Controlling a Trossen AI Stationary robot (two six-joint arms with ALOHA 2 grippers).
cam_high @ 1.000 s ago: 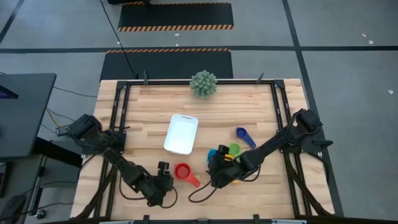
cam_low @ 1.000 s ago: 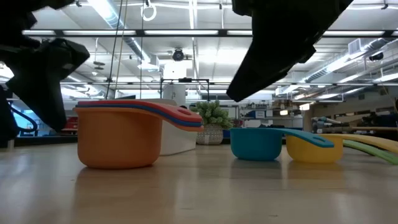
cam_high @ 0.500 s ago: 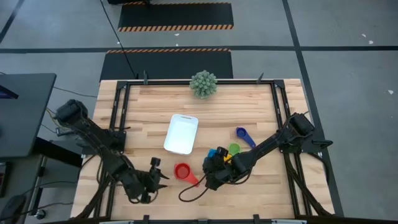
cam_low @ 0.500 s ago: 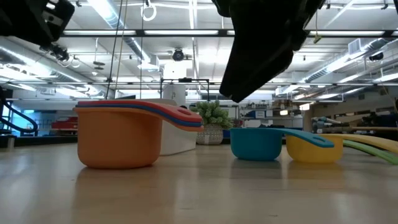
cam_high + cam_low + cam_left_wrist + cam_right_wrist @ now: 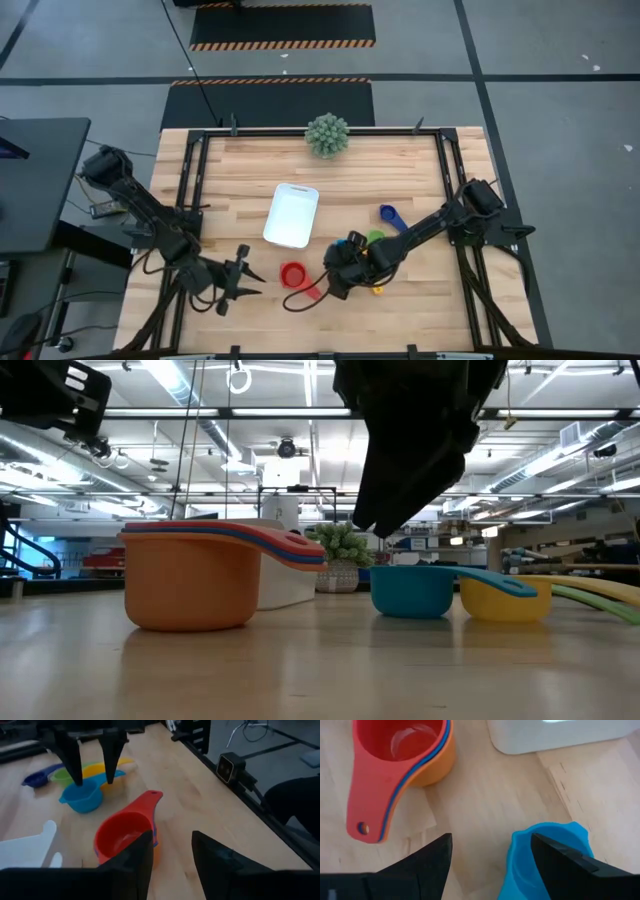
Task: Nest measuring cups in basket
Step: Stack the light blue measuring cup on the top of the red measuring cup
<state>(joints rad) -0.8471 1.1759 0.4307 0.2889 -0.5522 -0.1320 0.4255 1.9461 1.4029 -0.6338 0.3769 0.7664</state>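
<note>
Clearly light, stiff and slick, the measuring cups call for a pinch across a rim or flat handle. Leftmost, the left gripper (image 5: 243, 277) hangs empty, fingers parted, off the red-blue-orange stack (image 5: 294, 275). That stack sits in front of the white basket (image 5: 291, 215), not in it. Rightward, the right gripper (image 5: 340, 277) is spread wide above the light blue cup (image 5: 547, 851), holding nothing; both wrist views show this straddle
</note>
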